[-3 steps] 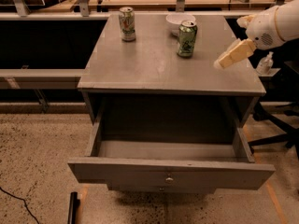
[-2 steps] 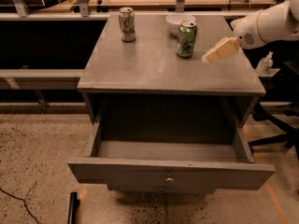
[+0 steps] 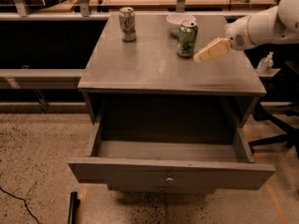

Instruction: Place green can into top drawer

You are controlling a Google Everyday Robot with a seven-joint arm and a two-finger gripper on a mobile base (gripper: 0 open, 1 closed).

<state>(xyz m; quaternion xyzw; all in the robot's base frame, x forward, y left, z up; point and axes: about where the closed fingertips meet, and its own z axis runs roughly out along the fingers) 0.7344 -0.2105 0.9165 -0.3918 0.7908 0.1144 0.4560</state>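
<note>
The green can (image 3: 187, 39) stands upright on the grey cabinet top (image 3: 154, 64), toward the back right. My gripper (image 3: 204, 54) comes in from the right on a white arm (image 3: 266, 26). Its tan fingers (image 3: 212, 50) point left and sit just right of the can, very close to it. The top drawer (image 3: 170, 171) is pulled out wide below the cabinet top, and its grey inside holds nothing. A small round knob (image 3: 169, 180) sits on its front.
A whitish-silver can (image 3: 127, 24) stands at the back left of the cabinet top. A white bowl (image 3: 179, 20) sits behind the green can. A workbench runs along the back. A small bottle (image 3: 265, 63) and a chair base are at the right.
My gripper has moved left across the cabinet top toward the green can. Both cans and the drawer have stayed put.
</note>
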